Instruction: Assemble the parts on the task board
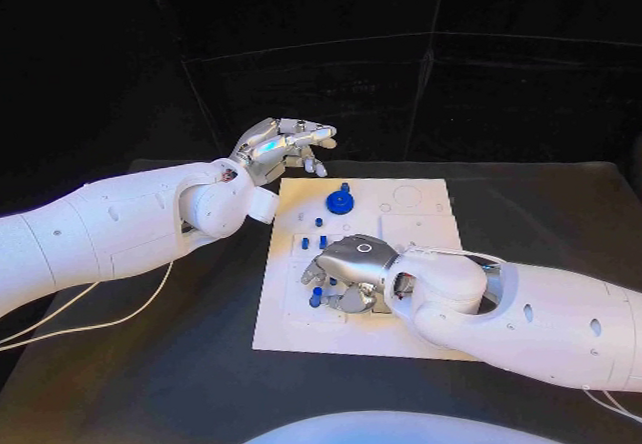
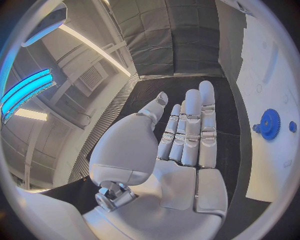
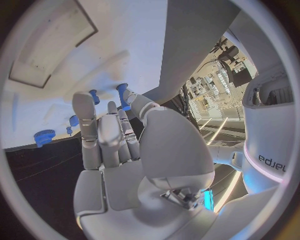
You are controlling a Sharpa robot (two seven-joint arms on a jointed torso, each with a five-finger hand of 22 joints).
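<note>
The white task board (image 1: 358,320) was seen in the middle of the head view, lying flat on the black table (image 1: 143,392). A blue gear (image 1: 340,202) was found near the board's upper edge, with a small blue peg standing just beside it. A few small blue pegs (image 1: 308,222) were seen just below the gear, toward the left side of the board.

The left hand (image 1: 283,146) was held up in the upper middle of the head view, above the board's top left corner and off the table. Its fingers were kept straight and close together in the left wrist view (image 2: 187,135), and nothing was held in them (the palm was bare). The blue gear (image 2: 270,124) was also seen at the right side of that view, on the white board, well apart from the fingers.

The right hand (image 1: 350,271) was laid low over the lower left part of the board, in the middle of the head view. Small blue parts (image 1: 317,296) were seen just beside its fingers. In the right wrist view the fingers (image 3: 100,135) were stretched out toward the board, and blue pegs (image 3: 122,91) were seen right at the fingertips. No peg was held.
</note>
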